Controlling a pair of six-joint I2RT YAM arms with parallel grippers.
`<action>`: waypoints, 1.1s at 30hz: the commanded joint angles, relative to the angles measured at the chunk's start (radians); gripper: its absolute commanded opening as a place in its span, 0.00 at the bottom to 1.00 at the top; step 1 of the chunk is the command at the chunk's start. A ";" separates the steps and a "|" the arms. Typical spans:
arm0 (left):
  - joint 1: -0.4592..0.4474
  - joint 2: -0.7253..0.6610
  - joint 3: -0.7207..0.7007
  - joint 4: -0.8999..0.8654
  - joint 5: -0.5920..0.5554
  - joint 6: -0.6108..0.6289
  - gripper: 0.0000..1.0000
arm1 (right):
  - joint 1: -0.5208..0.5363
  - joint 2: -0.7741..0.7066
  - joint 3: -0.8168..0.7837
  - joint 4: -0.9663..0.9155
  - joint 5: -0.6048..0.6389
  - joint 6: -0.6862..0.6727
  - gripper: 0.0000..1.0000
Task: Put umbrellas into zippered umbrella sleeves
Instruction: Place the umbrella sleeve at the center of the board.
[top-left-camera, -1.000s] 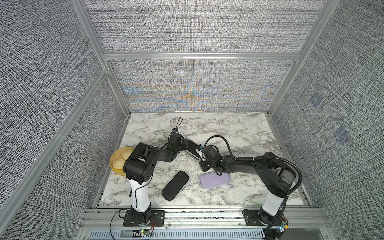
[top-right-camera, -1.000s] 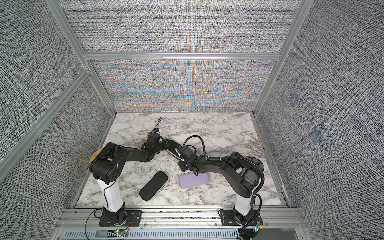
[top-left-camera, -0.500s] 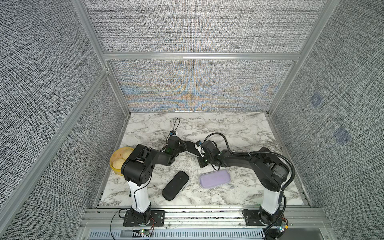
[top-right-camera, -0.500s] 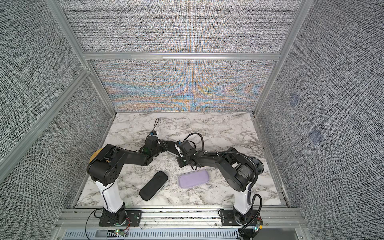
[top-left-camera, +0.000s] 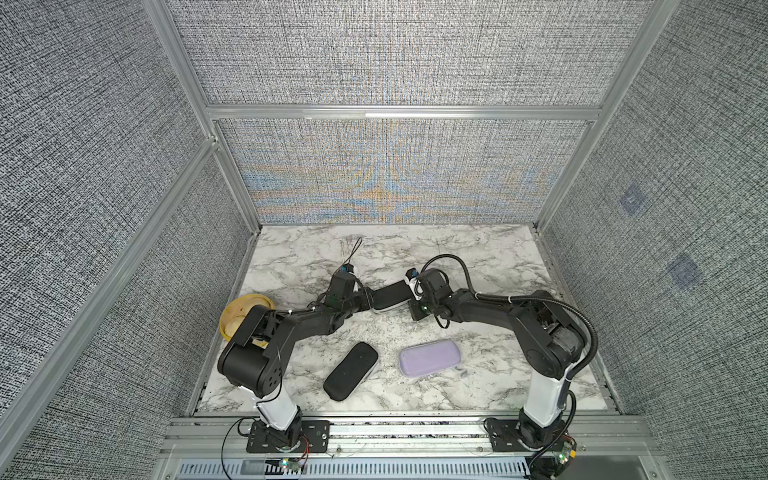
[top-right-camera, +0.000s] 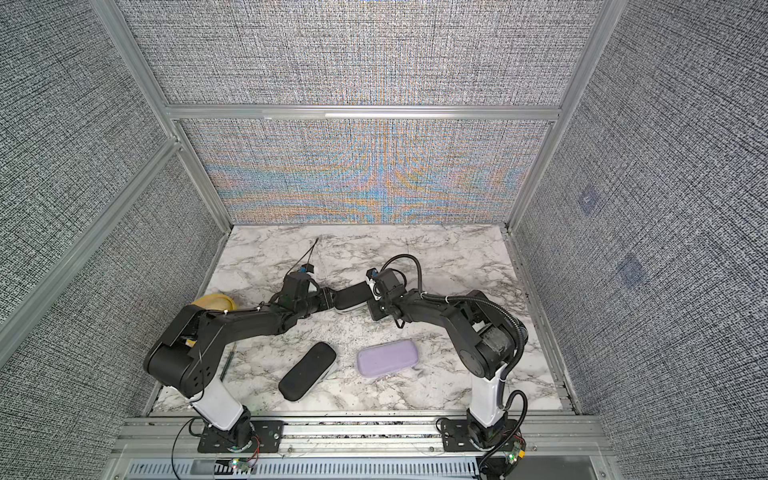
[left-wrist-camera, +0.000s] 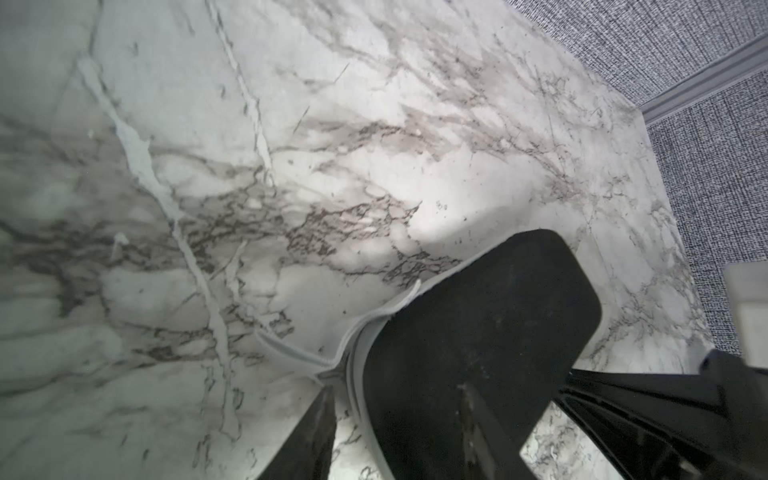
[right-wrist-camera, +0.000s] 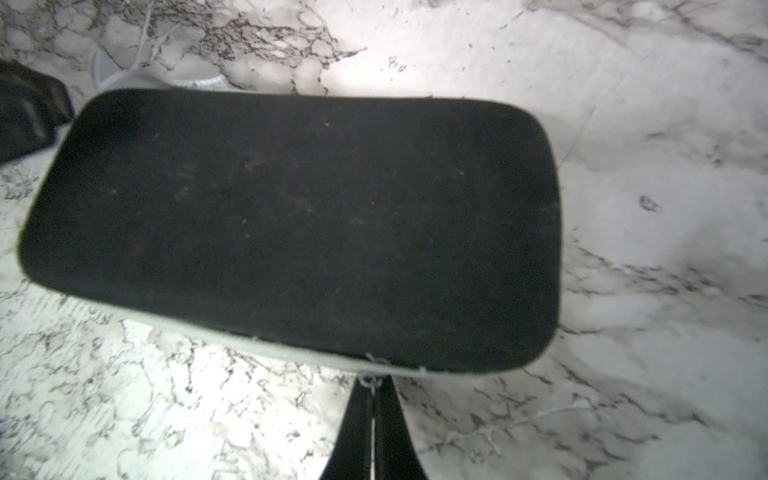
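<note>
Right wrist: right pincer, tips together, touches the zip pull of the black sleeve. Left wrist: left pincer apart, straddling that sleeve's grey edge. In both top views, base-ward of both pincers, second black sleeve and lavender sleeve lie closed on the marble surface.

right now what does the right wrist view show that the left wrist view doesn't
Only right wrist: the black sleeve with its whole top in view, and the right gripper shut on the zip pull at its long edge. Only left wrist: the wall, and the left gripper open astride the sleeve's end. Both: the sleeve, its loose grey zip tape and the table.
</note>
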 joint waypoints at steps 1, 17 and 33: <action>0.003 0.008 0.080 -0.106 0.071 0.131 0.49 | -0.016 0.002 0.007 0.021 -0.014 -0.052 0.00; -0.030 0.365 0.349 -0.125 0.334 0.242 0.76 | -0.046 0.040 0.027 0.061 -0.063 -0.078 0.00; -0.057 0.427 0.348 -0.088 0.243 0.102 0.54 | 0.064 0.006 -0.029 0.126 -0.096 -0.053 0.00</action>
